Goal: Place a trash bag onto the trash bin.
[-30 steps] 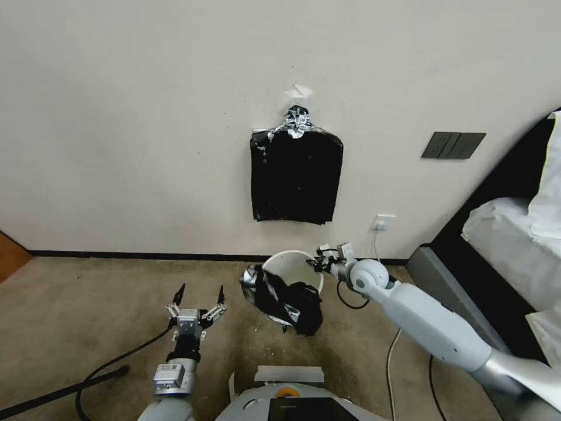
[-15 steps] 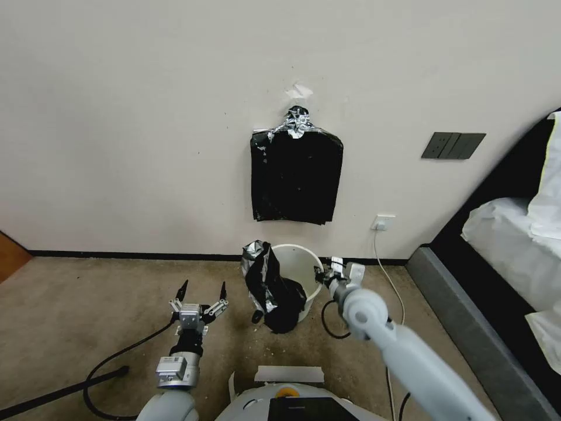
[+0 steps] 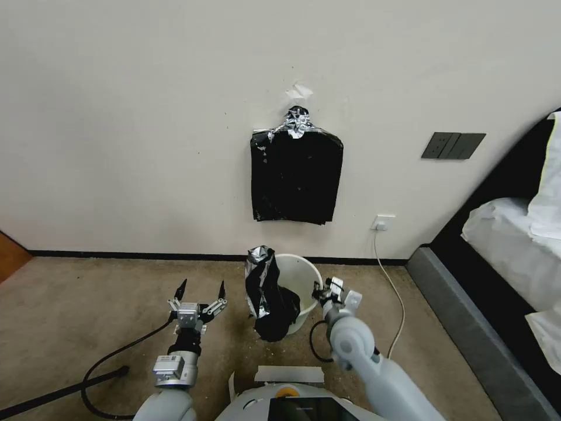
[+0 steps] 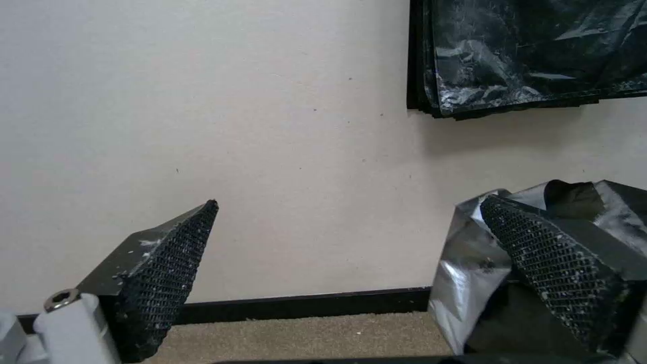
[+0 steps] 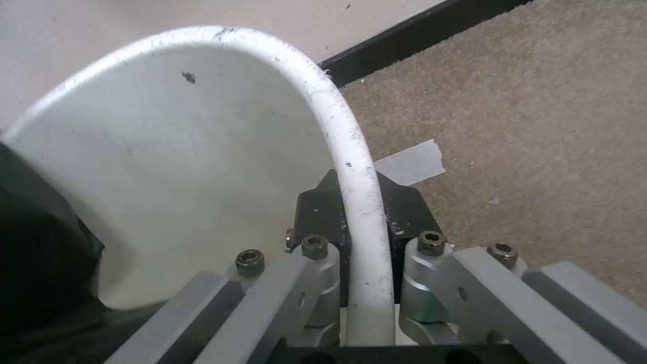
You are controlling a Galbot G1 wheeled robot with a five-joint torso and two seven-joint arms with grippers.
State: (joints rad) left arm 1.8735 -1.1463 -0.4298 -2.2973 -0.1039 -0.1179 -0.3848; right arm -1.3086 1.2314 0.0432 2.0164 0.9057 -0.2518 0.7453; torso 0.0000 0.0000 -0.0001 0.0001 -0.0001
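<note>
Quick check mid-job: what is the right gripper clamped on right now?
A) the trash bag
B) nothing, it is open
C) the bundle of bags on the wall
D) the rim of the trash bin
D: in the right wrist view the right gripper straddles the rim of the trash bin, fingers shut on it.

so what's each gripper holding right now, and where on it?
The right gripper is clamped on the trash bin at its rim, one finger inside the wall and one outside. The left gripper is open and holds nothing.
</note>
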